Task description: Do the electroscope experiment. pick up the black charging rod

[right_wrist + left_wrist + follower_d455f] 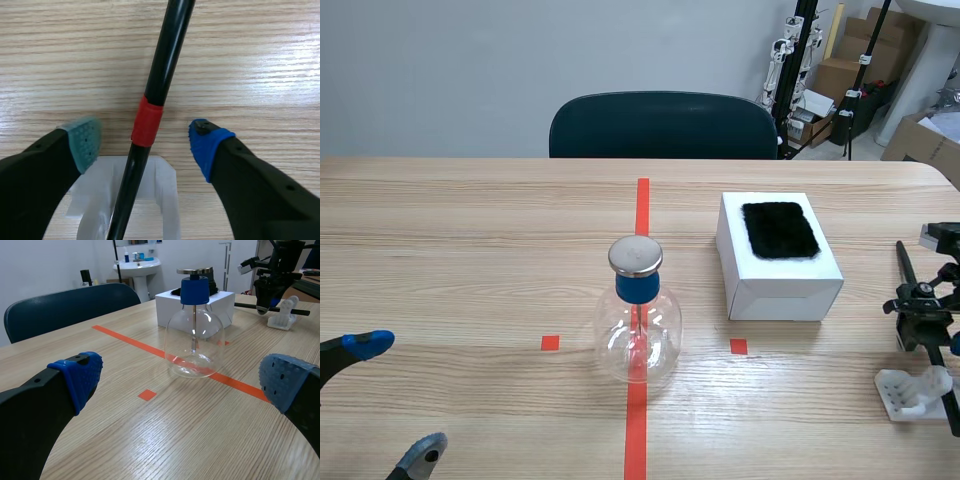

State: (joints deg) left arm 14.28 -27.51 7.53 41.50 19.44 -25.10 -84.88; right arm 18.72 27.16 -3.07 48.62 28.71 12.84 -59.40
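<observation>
The black charging rod (pixel 170 50) lies on the wooden surface (pixel 470 260) at the robot's right, one end resting across a white holder (pixel 165 195). The right pincer (pixel 145 139) sits directly over it with its fingers spread, one pad on each side of the rod's red band (pixel 147 121), neither pad touching it. The left pincer (pixel 400 396) is low at the near left, also spread wide and holding nothing. Well ahead of it, on the orange tape line, stands the electroscope (pixel 636 330), a clear glass flask with a blue collar and a metal cap. Between the flask and the rod sits a white box (pixel 780 285) with a black fur pad (pixel 779 230) on top.
</observation>
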